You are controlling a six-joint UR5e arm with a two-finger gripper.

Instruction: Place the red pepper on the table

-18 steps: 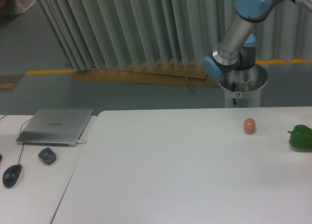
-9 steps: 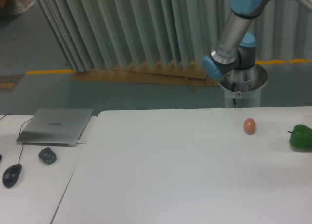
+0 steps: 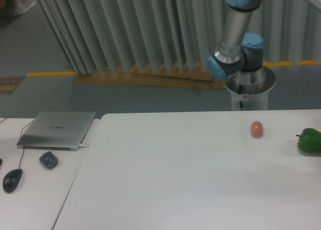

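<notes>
Red pepper: I can't find it anywhere in my camera view.
Table (image 3: 190, 190): large plain white matte top, lying flat across my lower view; the hand is out of shot, so I can't place it against that.

The table (image 3: 190, 180) fills the middle and right. On it, toward the far right, sits an egg-shaped ball (image 3: 257, 129), with a pepper (image 3: 310, 140) further right at the edge. Left of it, a desk (image 3: 35, 190) holds a laptop (image 3: 57, 129), with a mouse (image 3: 12, 179) nearer the front. The arm's base (image 3: 249, 89) stands behind the table.
</notes>
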